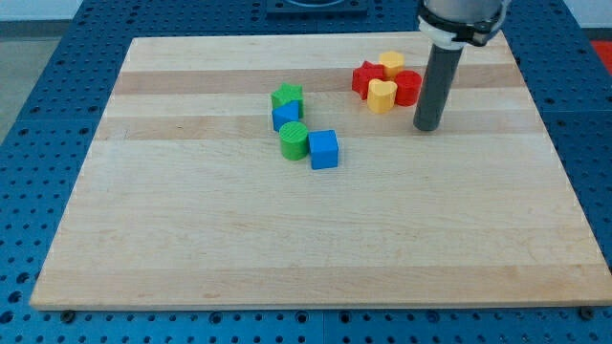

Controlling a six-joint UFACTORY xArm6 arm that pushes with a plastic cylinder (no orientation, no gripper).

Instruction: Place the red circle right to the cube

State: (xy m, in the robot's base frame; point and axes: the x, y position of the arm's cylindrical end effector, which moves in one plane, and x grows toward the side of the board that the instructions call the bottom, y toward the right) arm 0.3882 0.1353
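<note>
The red circle (pixel 408 87) is seen near the tabletop's (pixel 316 248) top right corner, touching a yellow heart (pixel 382 96) on its left; a red star-like block (pixel 366 76) and a yellow block (pixel 391 63) are packed into the same cluster. My tip (pixel 426 127) is set just beside the red circle, toward the right edge and slightly lower. No claw is carried, so no grasp can be reported. The blue cube (pixel 324 149) is placed near the tabletop's middle, beside a green cylinder (pixel 295 139), with another blue block (pixel 286 117) and a green block (pixel 287 96) above them.

Pale wood board (pixel 316 239), blue perforated table (pixel 38 115) around, even light
</note>
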